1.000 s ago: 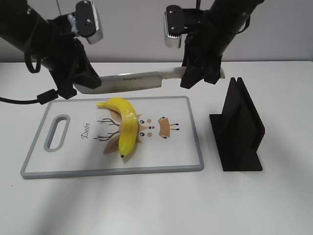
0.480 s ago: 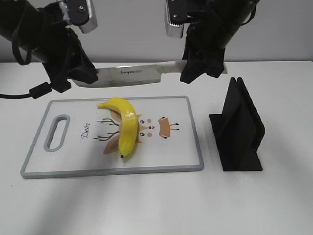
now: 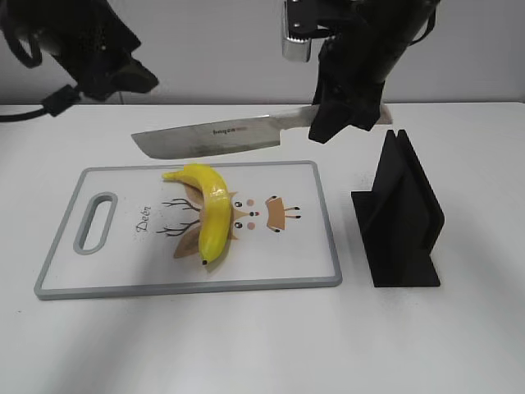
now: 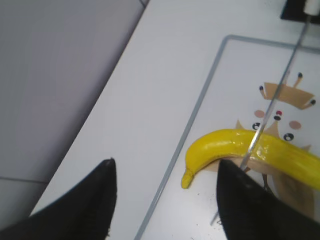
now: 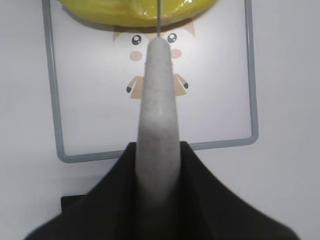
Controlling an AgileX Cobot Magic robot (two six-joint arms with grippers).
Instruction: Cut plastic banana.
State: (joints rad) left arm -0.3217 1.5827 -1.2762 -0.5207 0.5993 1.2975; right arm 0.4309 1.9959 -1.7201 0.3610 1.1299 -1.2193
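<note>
White table (image 3: 246, 345) with a grey-rimmed white cutting board (image 3: 271, 254), cartoon deer print and slot handle at its left end. The plastic banana (image 3: 211, 215) lies on the board left of centre, glossy yellow, curved, stem end toward the far edge, black tip toward the near edge, covering part of the print. To the right of the board, apart from it, stands a black knife stand (image 3: 399, 217), matte, with a slot on top. The right gripper (image 3: 340, 115) is clamped on the pale handle of a knife (image 3: 215, 137); the broad shiny steel blade with small lettering points left and hangs in the air over the board's far edge, above and behind the banana, not touching it. The handle is mostly hidden by the gripper in the exterior view; the right wrist view shows it as a pale grainy taper (image 5: 159, 125) between the dark fingers (image 5: 110, 200), with the blade seen edge-on as a thin line over the banana (image 5: 140, 12). The left gripper (image 3: 102, 61) is up at far left, partly cut off by the frame; in the left wrist view its two black fingertips (image 4: 95, 200) stand wide apart with nothing between, above the table beside the board's edge, with the banana (image 4: 250, 150) and the knife's thin edge (image 4: 270, 107) ahead. Arm bodies are dark and hard to make out.
</note>
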